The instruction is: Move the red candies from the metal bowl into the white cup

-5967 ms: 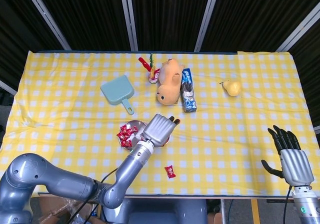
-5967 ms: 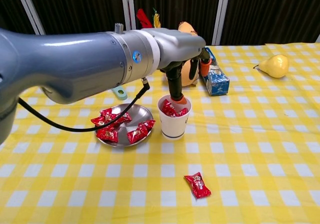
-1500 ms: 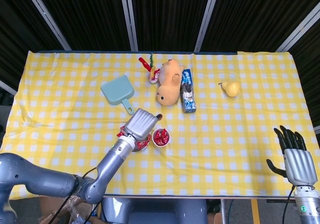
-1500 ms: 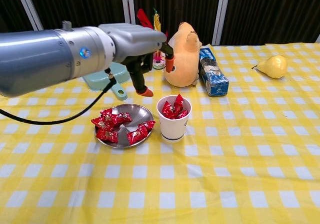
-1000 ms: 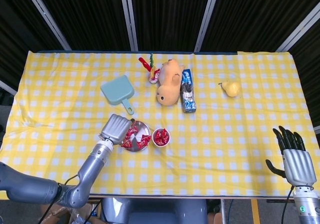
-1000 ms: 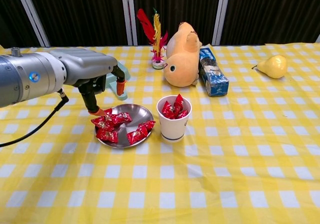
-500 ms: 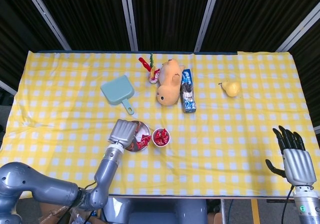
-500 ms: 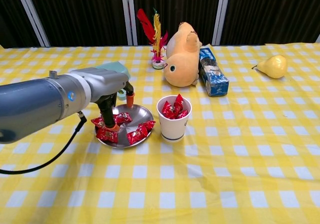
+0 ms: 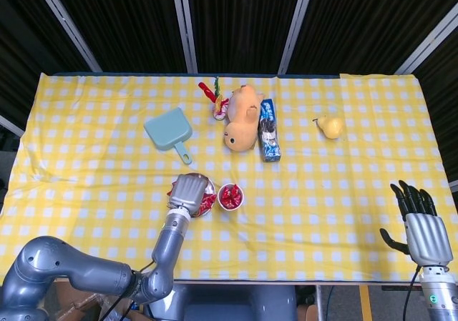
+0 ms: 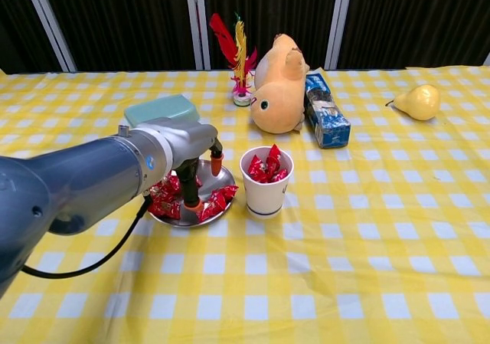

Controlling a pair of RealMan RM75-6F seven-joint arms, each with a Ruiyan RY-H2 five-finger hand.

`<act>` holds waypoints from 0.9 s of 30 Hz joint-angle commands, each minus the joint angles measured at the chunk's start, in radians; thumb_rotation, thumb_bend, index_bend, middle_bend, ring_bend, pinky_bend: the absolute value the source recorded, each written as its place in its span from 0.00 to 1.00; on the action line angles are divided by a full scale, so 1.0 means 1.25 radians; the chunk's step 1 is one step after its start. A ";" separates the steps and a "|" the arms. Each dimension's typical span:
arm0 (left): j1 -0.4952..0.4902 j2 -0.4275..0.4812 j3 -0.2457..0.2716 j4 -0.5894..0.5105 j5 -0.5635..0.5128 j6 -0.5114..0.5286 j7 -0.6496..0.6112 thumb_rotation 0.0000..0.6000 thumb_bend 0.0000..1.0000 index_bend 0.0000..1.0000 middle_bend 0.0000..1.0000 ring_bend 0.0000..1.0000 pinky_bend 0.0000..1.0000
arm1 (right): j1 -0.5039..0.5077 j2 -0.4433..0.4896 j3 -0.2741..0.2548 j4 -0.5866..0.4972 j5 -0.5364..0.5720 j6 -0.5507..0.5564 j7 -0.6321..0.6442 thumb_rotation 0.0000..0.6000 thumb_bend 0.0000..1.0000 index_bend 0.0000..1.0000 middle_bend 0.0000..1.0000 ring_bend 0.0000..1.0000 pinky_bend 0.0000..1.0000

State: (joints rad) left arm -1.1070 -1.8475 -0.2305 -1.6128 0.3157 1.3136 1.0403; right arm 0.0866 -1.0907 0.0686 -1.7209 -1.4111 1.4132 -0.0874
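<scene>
Left hand (image 10: 187, 156) down over the metal bowl (image 10: 220, 174)
Fingers (image 10: 191, 203) pointing into the red candies (image 10: 213, 203), grip unclear; white cup (image 10: 266, 183) just beside; right hand (image 9: 420, 224) spread (near the surface's (image 9: 343, 192) edge).

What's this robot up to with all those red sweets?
It is moving red candies from a metal bowl into a white cup. The cup already holds several. The left hand is down over the bowl, fingers reaching among the candies there; whether it has one yet is unclear. The right hand is idle and open at the table's edge.
</scene>
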 commanded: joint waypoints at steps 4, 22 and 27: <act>0.003 -0.013 0.002 0.016 0.005 -0.012 0.006 1.00 0.26 0.36 0.98 1.00 1.00 | 0.000 -0.001 0.001 0.000 0.001 0.000 0.002 1.00 0.34 0.00 0.00 0.00 0.00; 0.019 -0.053 -0.010 0.090 0.022 -0.056 0.008 1.00 0.30 0.38 0.98 1.00 1.00 | 0.000 0.001 0.000 -0.005 0.003 -0.003 0.010 1.00 0.34 0.00 0.00 0.00 0.00; 0.022 -0.054 -0.014 0.092 0.038 -0.059 0.007 1.00 0.31 0.38 0.98 1.00 1.00 | 0.000 0.003 0.001 -0.008 0.005 -0.004 0.011 1.00 0.34 0.00 0.00 0.00 0.00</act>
State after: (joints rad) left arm -1.0809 -1.9152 -0.2482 -1.4977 0.3615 1.2409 1.0493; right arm 0.0864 -1.0873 0.0694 -1.7302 -1.4047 1.4081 -0.0746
